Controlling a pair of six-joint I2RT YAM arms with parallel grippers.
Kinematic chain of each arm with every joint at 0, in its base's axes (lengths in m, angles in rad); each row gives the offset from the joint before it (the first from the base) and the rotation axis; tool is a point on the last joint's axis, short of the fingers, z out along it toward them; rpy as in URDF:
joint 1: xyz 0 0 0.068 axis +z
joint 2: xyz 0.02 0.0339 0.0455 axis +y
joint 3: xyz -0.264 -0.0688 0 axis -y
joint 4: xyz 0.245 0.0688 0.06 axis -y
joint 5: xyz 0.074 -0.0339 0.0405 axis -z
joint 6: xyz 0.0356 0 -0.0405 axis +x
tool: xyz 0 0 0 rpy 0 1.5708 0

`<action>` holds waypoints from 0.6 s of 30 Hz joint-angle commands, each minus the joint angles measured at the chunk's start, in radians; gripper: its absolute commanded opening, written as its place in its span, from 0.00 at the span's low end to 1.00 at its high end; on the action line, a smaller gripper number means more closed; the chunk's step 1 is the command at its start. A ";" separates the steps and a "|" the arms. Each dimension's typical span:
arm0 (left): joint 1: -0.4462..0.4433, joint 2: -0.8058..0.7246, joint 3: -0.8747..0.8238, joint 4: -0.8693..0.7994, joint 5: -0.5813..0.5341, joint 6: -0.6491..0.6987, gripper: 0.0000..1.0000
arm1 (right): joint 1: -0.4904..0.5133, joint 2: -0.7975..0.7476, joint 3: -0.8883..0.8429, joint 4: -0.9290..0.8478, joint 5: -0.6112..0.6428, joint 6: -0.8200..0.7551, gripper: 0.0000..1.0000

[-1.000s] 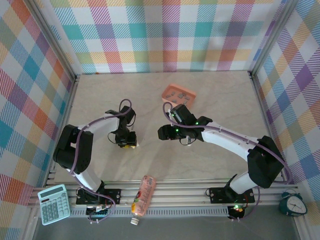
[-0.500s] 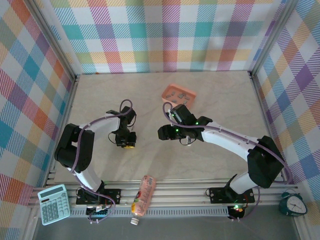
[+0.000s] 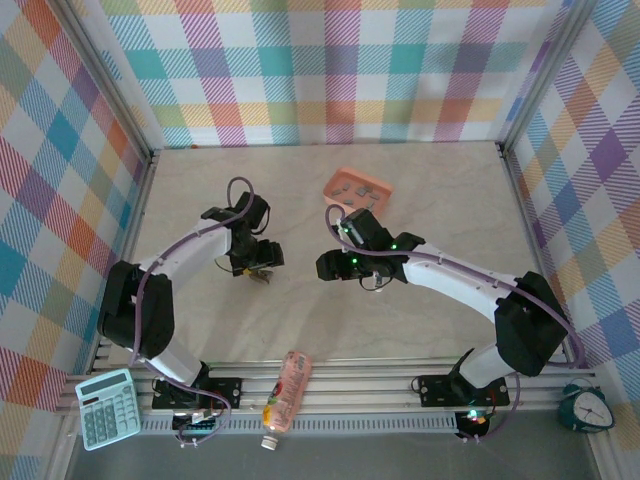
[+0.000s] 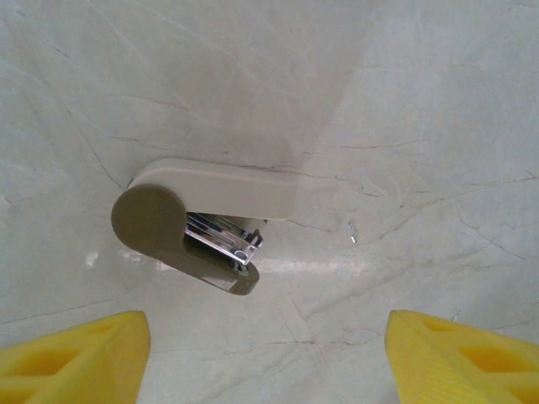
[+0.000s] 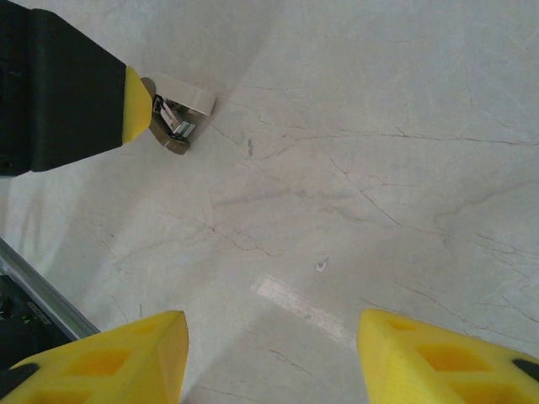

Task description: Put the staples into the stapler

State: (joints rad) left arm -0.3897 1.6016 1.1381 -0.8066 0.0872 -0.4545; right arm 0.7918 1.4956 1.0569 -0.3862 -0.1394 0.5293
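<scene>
At the lower left of the overhead view, a pale green calculator (image 3: 108,407) lies by the front rail of the bench (image 3: 440,200). Right of it and higher, left of centre, the left fingers (image 4: 76,362) hang over the stapler (image 4: 202,217), spread wide and holding nothing. In the left wrist view they sit in the two lower corners, with the stapler between and above them. The stapler lies on its side on the bench, its beige top and olive base parted and the metal magazine showing between them. A tiny metal scrap (image 4: 352,231) lies just right of it. At bottom centre, a pink bottle (image 3: 285,390) rests across the rails. Right of centre, the right fingers (image 5: 446,358) are likewise spread and empty, above bare bench. The staples (image 3: 357,189) lie in the salmon tray (image 3: 385,188) at upper centre, well apart from the stapler. A teal clock (image 3: 585,408) sits at the lower right.
</scene>
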 commanded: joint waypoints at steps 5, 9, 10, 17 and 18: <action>0.014 0.103 0.017 -0.022 0.016 -0.109 0.78 | 0.006 -0.023 0.031 -0.031 0.017 -0.038 0.55; 0.014 0.138 0.014 0.016 0.006 -0.120 0.78 | 0.006 -0.028 0.026 -0.034 0.020 -0.039 0.55; 0.014 0.147 0.016 0.025 0.000 -0.120 0.78 | 0.006 -0.030 0.025 -0.036 0.021 -0.040 0.55; 0.014 0.214 0.066 0.067 -0.035 -0.109 0.75 | 0.006 -0.043 0.014 -0.040 0.028 -0.040 0.55; 0.014 0.222 0.073 0.069 -0.039 -0.104 0.75 | 0.006 -0.045 0.013 -0.040 0.029 -0.040 0.55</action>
State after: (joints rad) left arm -0.3836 1.8023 1.1721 -0.7559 0.0727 -0.5587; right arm 0.7918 1.4864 1.0611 -0.4129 -0.1169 0.5083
